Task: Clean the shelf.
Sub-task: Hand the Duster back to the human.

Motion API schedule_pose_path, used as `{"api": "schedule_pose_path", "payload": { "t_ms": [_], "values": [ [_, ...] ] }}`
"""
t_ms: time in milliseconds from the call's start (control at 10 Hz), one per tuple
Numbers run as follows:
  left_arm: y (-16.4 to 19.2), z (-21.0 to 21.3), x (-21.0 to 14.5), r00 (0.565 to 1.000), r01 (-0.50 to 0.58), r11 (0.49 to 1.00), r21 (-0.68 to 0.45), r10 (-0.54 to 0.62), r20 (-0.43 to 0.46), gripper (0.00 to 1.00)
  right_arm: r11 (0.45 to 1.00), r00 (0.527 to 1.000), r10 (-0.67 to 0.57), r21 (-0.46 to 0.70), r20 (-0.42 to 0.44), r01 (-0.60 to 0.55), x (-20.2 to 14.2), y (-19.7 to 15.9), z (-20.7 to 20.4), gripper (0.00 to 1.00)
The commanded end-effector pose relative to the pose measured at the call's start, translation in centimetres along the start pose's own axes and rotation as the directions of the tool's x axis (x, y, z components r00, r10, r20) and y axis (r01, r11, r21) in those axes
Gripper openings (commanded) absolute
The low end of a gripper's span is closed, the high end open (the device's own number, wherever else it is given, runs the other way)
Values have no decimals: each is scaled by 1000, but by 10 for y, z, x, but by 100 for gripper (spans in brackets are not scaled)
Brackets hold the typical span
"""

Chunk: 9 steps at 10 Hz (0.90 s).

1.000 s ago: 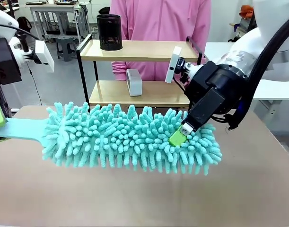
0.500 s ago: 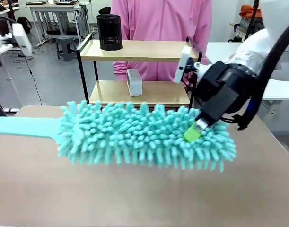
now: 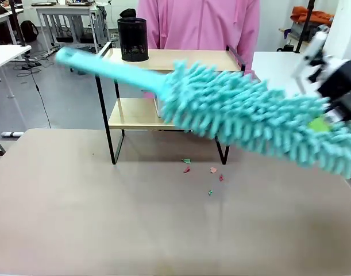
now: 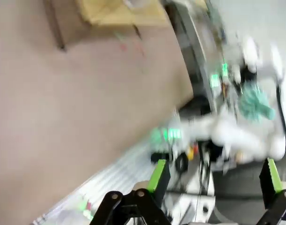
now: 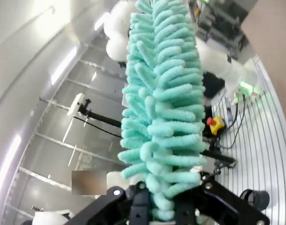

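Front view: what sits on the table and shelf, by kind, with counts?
Shelf: 1
Black mesh cup: 1
Paper scraps: 5
Total: 7

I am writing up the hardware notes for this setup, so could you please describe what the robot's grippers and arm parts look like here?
In the left wrist view, the left gripper has a black angular linkage body with two bright green finger pads. In the front view, the right gripper is blurred: a black body, a white part above it and a green pad. The right wrist view shows its black body at the bottom edge.
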<state>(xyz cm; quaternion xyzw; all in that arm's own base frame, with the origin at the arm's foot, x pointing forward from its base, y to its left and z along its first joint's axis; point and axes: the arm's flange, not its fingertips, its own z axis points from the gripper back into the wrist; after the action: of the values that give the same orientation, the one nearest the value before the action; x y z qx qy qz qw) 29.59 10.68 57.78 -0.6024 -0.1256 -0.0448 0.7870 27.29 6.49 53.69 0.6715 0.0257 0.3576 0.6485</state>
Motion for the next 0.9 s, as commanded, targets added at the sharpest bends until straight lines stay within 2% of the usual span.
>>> {"api": "schedule_pose_path", "payload": {
  "t_ms": [0,100,200,300,400,600,800],
  "values": [
    [24,-23,1,901,-74,996,-44,86,424,100,991,956,128,-8,264,-131,-45,10,44,0],
    [37,-22,4,879,-95,991,-98,130,458,100,985,890,168,-51,424,-162,-71,10,68,0],
    [49,-26,8,889,-152,977,-150,201,410,100,985,811,170,-78,559,-152,-100,9,89,0],
    [42,12,3,940,-113,993,-37,118,321,100,994,733,109,-79,671,-76,-128,1,107,0],
    [42,12,3,940,-113,993,-37,118,321,100,997,647,-7,-46,763,65,-157,-15,123,0],
    [42,12,3,940,-113,993,-37,118,321,100,958,512,-210,69,833,279,-187,-54,133,0],
    [42,12,3,940,-113,993,-37,118,321,100,882,431,-408,226,805,412,-198,-100,140,0]
  ]
}}
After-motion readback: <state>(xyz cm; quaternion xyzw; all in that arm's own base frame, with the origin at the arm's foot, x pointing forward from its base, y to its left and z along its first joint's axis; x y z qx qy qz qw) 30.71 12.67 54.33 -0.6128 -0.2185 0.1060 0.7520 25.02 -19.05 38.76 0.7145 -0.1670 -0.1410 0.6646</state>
